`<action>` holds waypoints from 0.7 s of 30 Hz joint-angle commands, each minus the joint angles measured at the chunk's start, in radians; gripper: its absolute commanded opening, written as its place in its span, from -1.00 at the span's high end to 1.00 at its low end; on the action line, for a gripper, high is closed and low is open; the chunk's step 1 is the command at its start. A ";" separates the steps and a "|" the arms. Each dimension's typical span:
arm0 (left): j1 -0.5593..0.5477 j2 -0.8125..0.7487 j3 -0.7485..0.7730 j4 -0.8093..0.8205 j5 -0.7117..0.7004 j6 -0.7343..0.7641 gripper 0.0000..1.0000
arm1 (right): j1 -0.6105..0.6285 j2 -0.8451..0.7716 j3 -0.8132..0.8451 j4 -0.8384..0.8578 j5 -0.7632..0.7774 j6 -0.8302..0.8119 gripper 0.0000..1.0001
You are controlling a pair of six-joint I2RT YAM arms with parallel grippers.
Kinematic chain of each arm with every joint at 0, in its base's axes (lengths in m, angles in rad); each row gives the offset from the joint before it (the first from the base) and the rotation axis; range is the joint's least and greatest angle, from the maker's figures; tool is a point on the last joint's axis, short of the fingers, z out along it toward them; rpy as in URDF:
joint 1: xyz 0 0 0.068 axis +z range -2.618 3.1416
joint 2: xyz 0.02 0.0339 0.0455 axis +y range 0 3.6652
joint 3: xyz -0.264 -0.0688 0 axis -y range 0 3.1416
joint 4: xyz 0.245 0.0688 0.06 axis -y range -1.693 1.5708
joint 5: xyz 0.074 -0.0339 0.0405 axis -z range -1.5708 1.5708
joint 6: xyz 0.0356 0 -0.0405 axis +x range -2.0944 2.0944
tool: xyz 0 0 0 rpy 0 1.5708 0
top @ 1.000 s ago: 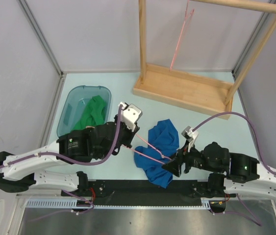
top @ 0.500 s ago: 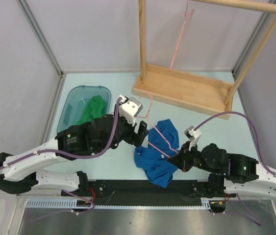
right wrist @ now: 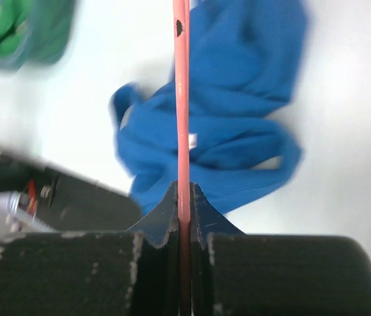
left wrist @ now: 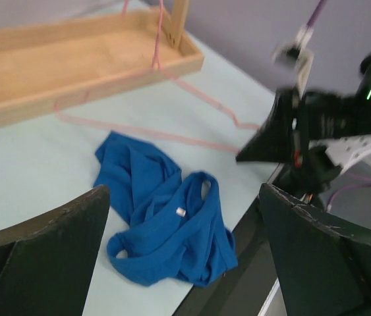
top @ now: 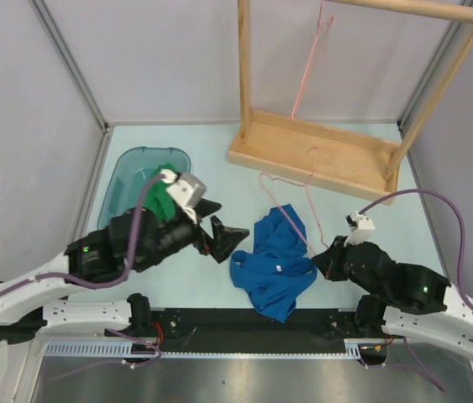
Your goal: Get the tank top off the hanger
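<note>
The blue tank top point(top: 271, 267) lies crumpled on the table near the front edge, also seen in the left wrist view point(left wrist: 165, 227) and the right wrist view point(right wrist: 244, 99). My right gripper point(top: 320, 262) is shut on one end of the thin pink hanger point(top: 280, 206), whose wire point(right wrist: 182, 99) runs out from between the jaws point(right wrist: 183, 192). In the left wrist view the hanger point(left wrist: 172, 135) stretches beyond the cloth, apart from it. My left gripper point(top: 219, 227) hangs wide open left of the tank top, nothing between its fingers point(left wrist: 184, 192).
A teal bin point(top: 127, 172) with a green garment point(top: 162, 186) sits at the left. The wooden rack point(top: 320, 155) stands at the back right, with another pink hanger point(top: 307, 63) hanging from its top bar.
My left gripper opened, let go and rose a little. The right gripper closed on the hanger and carried it back and right, while the tank top stayed on the table.
</note>
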 commanded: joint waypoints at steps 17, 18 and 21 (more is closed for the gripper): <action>0.007 0.189 -0.275 0.128 0.196 -0.189 -0.99 | -0.867 0.504 0.723 0.131 -0.231 -0.585 1.00; 0.007 0.178 -0.288 0.153 0.203 -0.204 -0.99 | -0.868 0.519 0.777 0.133 -0.217 -0.593 1.00; 0.007 0.170 -0.329 0.177 0.226 -0.221 -0.99 | -0.868 0.569 0.844 0.172 -0.195 -0.622 1.00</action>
